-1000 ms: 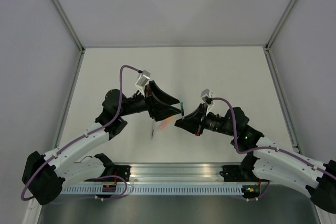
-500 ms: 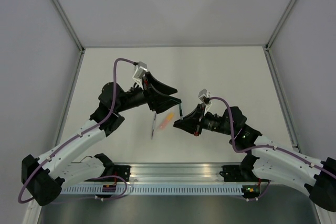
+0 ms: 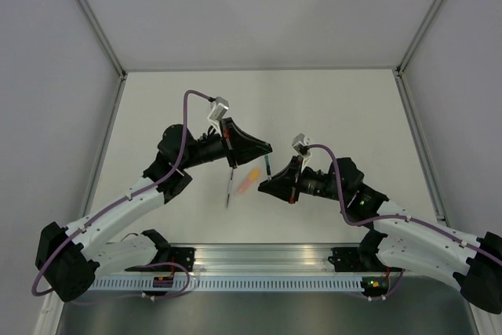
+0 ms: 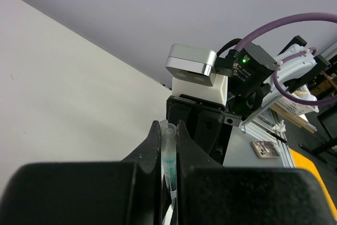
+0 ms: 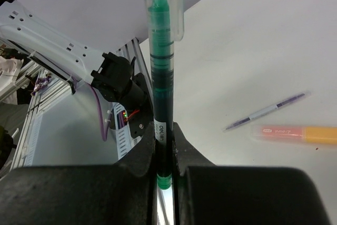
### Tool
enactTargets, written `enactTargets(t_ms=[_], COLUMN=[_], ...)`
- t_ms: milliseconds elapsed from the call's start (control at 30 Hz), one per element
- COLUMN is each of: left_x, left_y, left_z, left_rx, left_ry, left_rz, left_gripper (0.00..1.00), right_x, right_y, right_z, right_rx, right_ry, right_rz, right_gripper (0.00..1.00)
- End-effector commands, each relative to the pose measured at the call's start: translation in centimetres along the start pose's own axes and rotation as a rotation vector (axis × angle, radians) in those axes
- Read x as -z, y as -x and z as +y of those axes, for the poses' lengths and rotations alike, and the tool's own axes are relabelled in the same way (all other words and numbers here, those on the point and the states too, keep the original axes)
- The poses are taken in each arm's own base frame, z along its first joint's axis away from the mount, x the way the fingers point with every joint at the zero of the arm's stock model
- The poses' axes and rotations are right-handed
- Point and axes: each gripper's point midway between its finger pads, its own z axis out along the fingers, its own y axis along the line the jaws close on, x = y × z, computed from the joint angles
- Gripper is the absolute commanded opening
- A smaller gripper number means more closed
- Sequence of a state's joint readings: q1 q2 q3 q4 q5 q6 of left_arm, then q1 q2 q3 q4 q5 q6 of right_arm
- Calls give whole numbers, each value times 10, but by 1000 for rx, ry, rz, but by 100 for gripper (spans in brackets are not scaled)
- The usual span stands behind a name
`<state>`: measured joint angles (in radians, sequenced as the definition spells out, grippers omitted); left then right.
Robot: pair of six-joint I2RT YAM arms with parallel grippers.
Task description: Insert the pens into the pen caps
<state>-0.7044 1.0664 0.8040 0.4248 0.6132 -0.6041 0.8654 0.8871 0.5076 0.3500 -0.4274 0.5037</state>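
while the right jaws are clenched on the lower part of the green pen (image 5: pixel 162 77), the pen stands up out of them. its shaft is squeezed in the narrow slot between the two fingers and its far end is sheathed in a clear cap (image 5: pixel 178 9). the left jaws are clenched too, grasping that cap. in the left wrist view the clear tube with teal inside sits pinched between the fingertips, its end poking just past them. from above, the pen shows as a short line between the two arms, with the left jaws at its far end and the right jaws at its near end, above the surface (image 3: pixel 345 107). on the surface, near the right jaws on their left, lie a thin pen (image 5: pixel 266 110) and just beside it an orange pen (image 5: pixel 300 134). neither arm touches them.
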Motion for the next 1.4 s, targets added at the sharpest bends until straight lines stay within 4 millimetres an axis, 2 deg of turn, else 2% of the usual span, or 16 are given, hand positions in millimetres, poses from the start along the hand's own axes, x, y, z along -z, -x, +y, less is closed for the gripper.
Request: enactTargets(t_ms=[0,100,233,267,467,967,1367], left_x=[6,12,21,21,26,31,31], left_y=[-15,-24,-25,-27,-29,-37,-51], left_z=[-11,-12,-17,-18,-27,-35,-28], left_rx=[1,16,18,32,61,130,152], left_ry=[-57,-63,-72,-74,-109,-150,-136], left_rz=[23,23,-3,2,9,12,50], left_gripper=[2,2,2,2,2,2,2], right_x=[-3,1,1,1,-8,0,-5], right_y=[41,60,82,91,114,157,185], right_z=[10,12,16,22,36,58,66], right_rx=[55,75,100,112,148,271,333], right_ry=[0,-27,-41,-22,25,38,27], right_rz=[-103,-162,-219,-242,-263,-334,-365], right_gripper=[0,0,0,0,0,0,0])
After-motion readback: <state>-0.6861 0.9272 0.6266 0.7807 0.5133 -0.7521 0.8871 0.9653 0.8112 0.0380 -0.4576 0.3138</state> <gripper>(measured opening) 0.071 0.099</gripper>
